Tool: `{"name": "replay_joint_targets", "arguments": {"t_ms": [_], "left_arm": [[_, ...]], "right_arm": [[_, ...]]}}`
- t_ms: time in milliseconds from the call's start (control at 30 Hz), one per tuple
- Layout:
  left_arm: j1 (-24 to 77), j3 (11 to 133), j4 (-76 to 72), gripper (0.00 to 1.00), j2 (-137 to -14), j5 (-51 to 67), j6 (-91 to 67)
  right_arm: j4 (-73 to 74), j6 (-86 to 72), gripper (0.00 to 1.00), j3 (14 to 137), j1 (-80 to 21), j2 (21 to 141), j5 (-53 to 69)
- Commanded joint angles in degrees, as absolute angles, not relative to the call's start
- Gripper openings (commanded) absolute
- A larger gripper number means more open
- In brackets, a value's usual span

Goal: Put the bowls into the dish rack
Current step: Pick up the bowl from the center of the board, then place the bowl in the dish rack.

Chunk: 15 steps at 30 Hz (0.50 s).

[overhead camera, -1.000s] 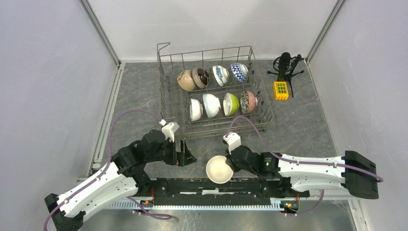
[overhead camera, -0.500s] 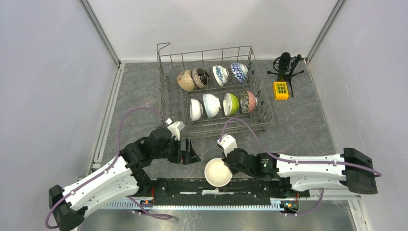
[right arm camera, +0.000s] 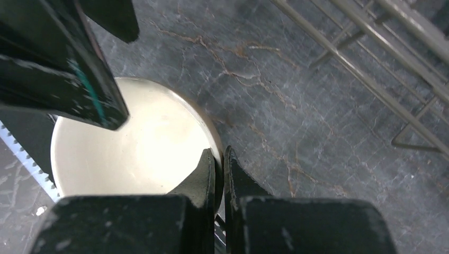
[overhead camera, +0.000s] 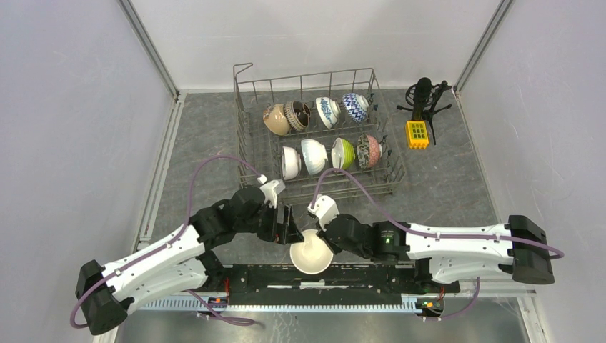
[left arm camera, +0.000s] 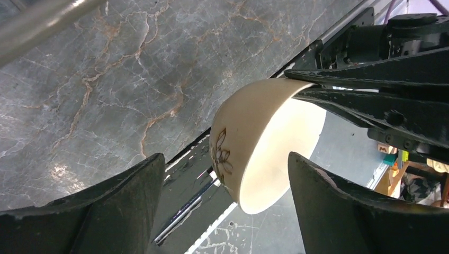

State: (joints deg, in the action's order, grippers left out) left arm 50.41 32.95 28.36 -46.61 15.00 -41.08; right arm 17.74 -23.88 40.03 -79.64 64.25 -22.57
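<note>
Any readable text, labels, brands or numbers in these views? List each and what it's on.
None readable.
The cream bowl carries only a brown flower drawing, no lettering.
The yellow block beside the microphone shows a grid of dark squares; any marking is too small to read.

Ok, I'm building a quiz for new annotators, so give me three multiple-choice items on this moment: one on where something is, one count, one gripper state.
1. Where is the cream bowl?
A) In the back row of the dish rack.
B) In front of the rack, near the arm bases.
C) Behind the rack.

2. How many bowls stand in the rack?
A) Eight.
B) Five.
C) Eleven.

3. The right gripper is:
A) wide open.
B) out of view.
C) shut on the cream bowl's rim.

Answers:
1 B, the top view shows it between rack and bases.
2 A, two rows of four.
3 C, its fingers pinch the rim in the right wrist view.
</note>
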Motion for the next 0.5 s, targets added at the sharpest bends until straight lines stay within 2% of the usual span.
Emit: {"name": "replay_joint_targets", "arguments": {"t_ms": [0,267,367,467], "left_arm": [[51.11,33.66,27.94,0.88,-48.03,15.4,-40.45],[52.05,33.49,27.93,0.57,-50.21,14.5,-40.74],[52.34,33.49,27.3,0.41,-50.75,14.5,-40.95],[52.64,33.8,26.58,0.2,-51.99,15.01,-40.97]], "right_arm": [[13.15,-20.53,0.0,46.14,-80.25,65.3,-22.21],[14.44,-17.73,0.0,48.52,-80.35,66.66,-19.33],[14.81,-17.42,0.0,48.19,-80.55,66.8,-18.41],[14.15,-17.23,0.0,47.94,-80.93,67.34,-17.33]]}}
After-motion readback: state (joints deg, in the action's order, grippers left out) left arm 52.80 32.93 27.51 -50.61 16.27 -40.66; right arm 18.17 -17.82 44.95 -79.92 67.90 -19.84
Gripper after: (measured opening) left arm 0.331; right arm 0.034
